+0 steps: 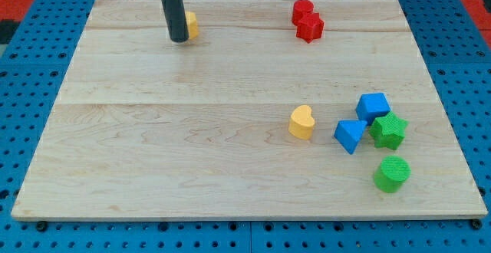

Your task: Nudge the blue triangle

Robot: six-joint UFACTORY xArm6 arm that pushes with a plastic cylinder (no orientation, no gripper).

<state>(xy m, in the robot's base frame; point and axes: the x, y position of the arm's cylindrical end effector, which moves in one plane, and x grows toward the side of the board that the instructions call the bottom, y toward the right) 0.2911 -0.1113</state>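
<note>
The blue triangle lies at the view's lower right, between a yellow heart block on its left and a green star block on its right. A blue cube sits just above it. My tip is far away at the view's upper left, right beside a yellow block that the rod partly hides.
A green cylinder stands below the green star. Two red blocks sit together near the view's top edge. The wooden board lies on a blue perforated surface.
</note>
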